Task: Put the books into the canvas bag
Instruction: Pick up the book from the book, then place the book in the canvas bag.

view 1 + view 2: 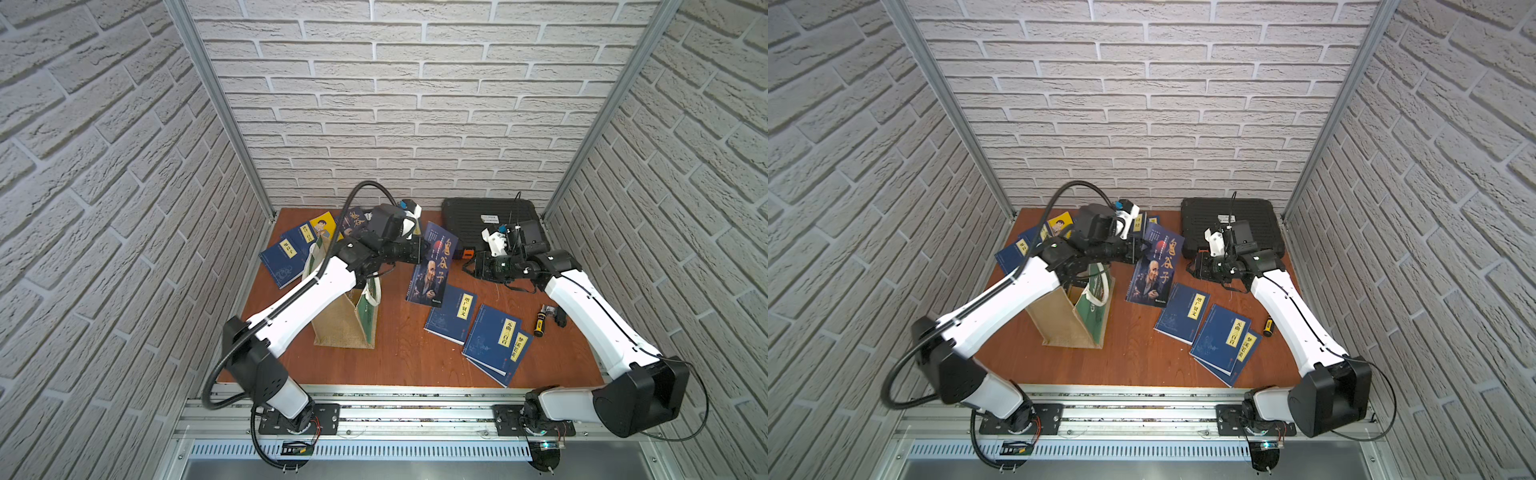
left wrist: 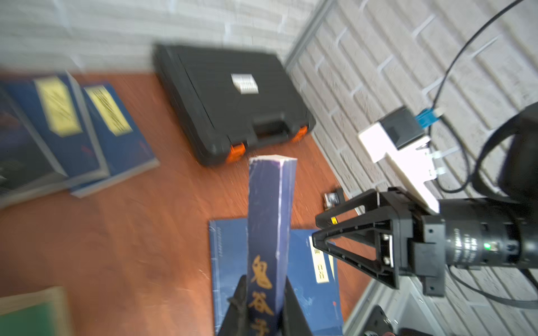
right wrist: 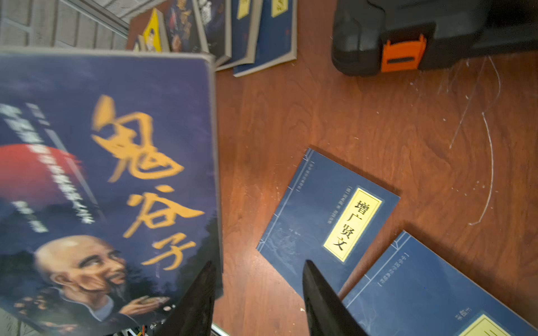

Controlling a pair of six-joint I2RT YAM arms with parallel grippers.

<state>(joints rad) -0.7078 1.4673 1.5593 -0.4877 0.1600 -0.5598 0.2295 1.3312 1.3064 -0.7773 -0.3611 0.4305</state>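
The left claw (image 2: pixel 263 288) is closed on the spine of the gold-lettered book (image 2: pixel 270 218), near one end of it. The book is in the air above the desk (image 1: pixel 399 357), tilted, and its cover with the old man's face is turned toward the right claw (image 3: pixel 259 263).

The right claw is open, with nothing between its jaws. It hangs just beside the free long edge of the held book. In the right wrist view one finger (image 3: pixel 201 291) lies in front of that edge, and I cannot tell if it touches. In both top views the two claws (image 1: pixel 419 253) (image 1: pixel 469 266) face each other with the book (image 1: pixel 432 266) between them.

Under the right claw a navy book (image 3: pixel 326 221) lies flat on the desk. Beside it, closer to the right arm's base, more navy books (image 1: pixel 494 340) lie overlapping.

The bag (image 1: pixel 345 320) stands upright on the desk with its mouth open. It is under the left arm, on the side of the left claw away from the right claw and nearer to the base. The held book is beside the bag, not over its mouth.

Behind the left claw, toward the back wall, more books lie in a loose row (image 1: pixel 286 257), among them a yellow one (image 1: pixel 326 226). Beyond the right claw a black case (image 1: pixel 461 216) lies at the back wall.
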